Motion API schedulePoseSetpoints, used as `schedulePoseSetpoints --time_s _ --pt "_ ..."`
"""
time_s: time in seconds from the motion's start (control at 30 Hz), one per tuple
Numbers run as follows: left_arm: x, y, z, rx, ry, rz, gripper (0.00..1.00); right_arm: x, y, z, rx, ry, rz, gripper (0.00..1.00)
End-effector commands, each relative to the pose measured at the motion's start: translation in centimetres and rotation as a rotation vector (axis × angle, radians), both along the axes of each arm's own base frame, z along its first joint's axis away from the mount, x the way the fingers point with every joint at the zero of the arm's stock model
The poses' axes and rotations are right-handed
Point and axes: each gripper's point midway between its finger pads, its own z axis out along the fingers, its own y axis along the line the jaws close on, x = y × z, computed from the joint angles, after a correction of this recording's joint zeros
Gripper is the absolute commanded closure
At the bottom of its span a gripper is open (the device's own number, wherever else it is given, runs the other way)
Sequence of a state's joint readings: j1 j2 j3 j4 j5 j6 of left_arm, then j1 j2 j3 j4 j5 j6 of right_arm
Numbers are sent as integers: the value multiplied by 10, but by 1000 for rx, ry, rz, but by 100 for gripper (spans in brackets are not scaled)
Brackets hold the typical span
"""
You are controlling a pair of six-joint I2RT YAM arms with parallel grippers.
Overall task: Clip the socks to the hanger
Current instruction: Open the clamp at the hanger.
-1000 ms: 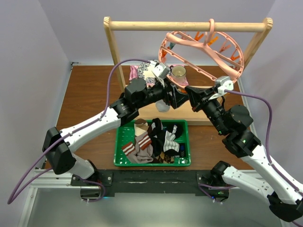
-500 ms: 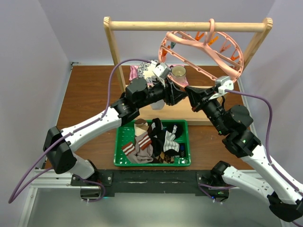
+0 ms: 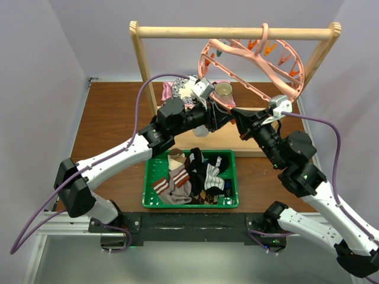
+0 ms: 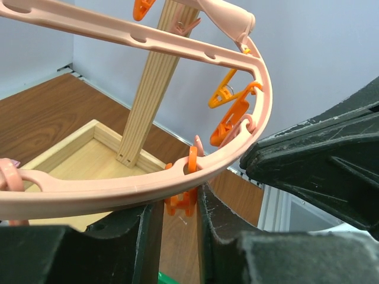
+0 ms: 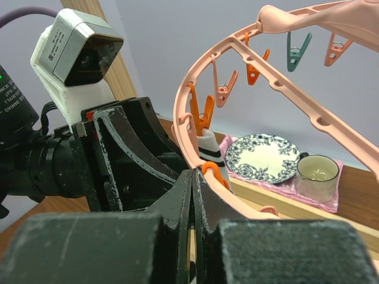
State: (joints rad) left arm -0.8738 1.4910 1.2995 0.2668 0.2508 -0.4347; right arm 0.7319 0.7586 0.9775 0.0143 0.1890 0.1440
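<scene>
The pink hanger (image 3: 254,59) hangs tilted from the wooden rack, and its rim crosses the left wrist view (image 4: 118,189). My left gripper (image 3: 219,120) sits under the rim's near side, with its jaws (image 4: 177,204) shut on a small orange clip (image 4: 180,201) hanging from the rim. My right gripper (image 3: 235,112) faces it from the right, shut (image 5: 194,174), its tips against the rim beside an orange clip loop (image 5: 210,168). A white sock with black stripes (image 5: 207,148) shows just behind the rim, under another orange clip. More socks (image 3: 189,177) lie in the green basket.
The green basket (image 3: 189,204) stands in front of the arm bases. The light wooden rack (image 3: 237,32) spans the back, with its base tray below. A patterned plate (image 5: 262,158) and a cup (image 5: 318,170) rest on a pink cloth (image 5: 278,190).
My left gripper's jaws have closed from wide open onto the orange clip. The hanger's ring has shifted slightly. The right arm has hardly moved.
</scene>
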Motion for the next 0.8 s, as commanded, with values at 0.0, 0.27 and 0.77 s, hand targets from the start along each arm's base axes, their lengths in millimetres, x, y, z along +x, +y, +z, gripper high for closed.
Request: schedulePoseSetpoints --time_s 0.0,0.27,0.77 --pt "0 7 42 -78 -63 34 95 -10 -3 21 42 -27 32 95" --pt "4 10 37 -41 -63 61 100 -12 -17 27 67 -3 -23 68" --pt "20 39 37 144 -159 322 100 -26 -13 -39 -163 132 51 61"
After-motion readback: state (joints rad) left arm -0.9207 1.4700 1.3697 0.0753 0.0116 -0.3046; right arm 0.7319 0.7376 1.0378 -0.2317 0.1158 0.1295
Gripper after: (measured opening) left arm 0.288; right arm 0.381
